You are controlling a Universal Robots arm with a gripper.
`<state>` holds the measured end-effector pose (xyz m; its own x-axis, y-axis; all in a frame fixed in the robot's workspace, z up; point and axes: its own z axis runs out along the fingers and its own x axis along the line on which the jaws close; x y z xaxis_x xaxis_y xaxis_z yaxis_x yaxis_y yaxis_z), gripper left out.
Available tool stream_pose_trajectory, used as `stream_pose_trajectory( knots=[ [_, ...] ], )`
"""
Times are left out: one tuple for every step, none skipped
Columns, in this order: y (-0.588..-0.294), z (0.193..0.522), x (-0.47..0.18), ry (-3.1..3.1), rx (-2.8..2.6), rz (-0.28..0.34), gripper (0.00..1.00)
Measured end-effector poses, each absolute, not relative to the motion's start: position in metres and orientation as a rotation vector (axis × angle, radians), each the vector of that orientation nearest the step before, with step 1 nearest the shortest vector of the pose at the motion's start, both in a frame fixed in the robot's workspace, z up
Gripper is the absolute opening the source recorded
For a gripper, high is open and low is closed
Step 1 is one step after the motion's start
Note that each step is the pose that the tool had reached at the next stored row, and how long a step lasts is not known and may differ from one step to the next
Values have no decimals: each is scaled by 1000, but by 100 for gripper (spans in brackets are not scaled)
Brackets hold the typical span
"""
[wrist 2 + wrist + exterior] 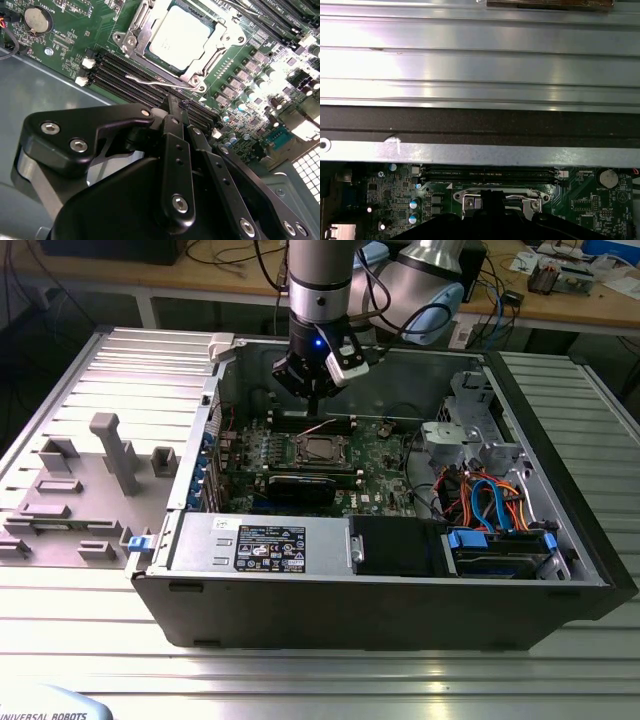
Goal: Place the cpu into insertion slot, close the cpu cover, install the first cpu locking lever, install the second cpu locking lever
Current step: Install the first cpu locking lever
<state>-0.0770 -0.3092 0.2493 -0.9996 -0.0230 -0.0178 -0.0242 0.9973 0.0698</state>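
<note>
The cpu [177,36], a silver-grey square, sits in the insertion slot [124,40] on the green motherboard. The cpu cover [202,65], a silver frame, lies closed around its edges. A thin wire locking lever [150,81] runs along the side of the socket nearest my gripper and stands slightly raised in the exterior view [320,426]. My gripper [177,104] hangs just above that lever with its black fingers together and nothing visibly between them. In the exterior view the gripper [314,400] is just behind the socket [322,450].
Black memory slots [125,70] lie between the socket and the case wall [480,150]. A round coin battery [38,19] sits on the board. A black card [300,485], a power supply [260,540] and drive cables [490,500] fill the case [560,490].
</note>
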Motion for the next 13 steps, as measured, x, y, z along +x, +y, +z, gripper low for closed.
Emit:
stream_pose_trajectory(
  knots=[
    [-309, 249, -77, 3122, -37, 109, 11],
    [-309, 249, -77, 3122, -37, 110, 11],
    [-309, 249, -77, 3122, -37, 114, 11],
    [-309, 249, -77, 3122, -37, 122, 11],
    [-310, 249, -77, 3121, -37, 133, 11],
    [-310, 248, -77, 3121, -37, 141, 11],
    [-310, 248, -76, 3121, -37, 142, 11],
    [-310, 247, -75, 3121, -37, 141, 11],
    [-310, 247, -74, 3121, -37, 138, 11],
    [-310, 246, -73, 3121, -37, 134, 11],
    [-310, 246, -71, 3122, -37, 129, 11],
    [-310, 245, -70, 3122, -37, 125, 11],
    [-310, 243, -68, 3122, -37, 123, 11]
  ],
)
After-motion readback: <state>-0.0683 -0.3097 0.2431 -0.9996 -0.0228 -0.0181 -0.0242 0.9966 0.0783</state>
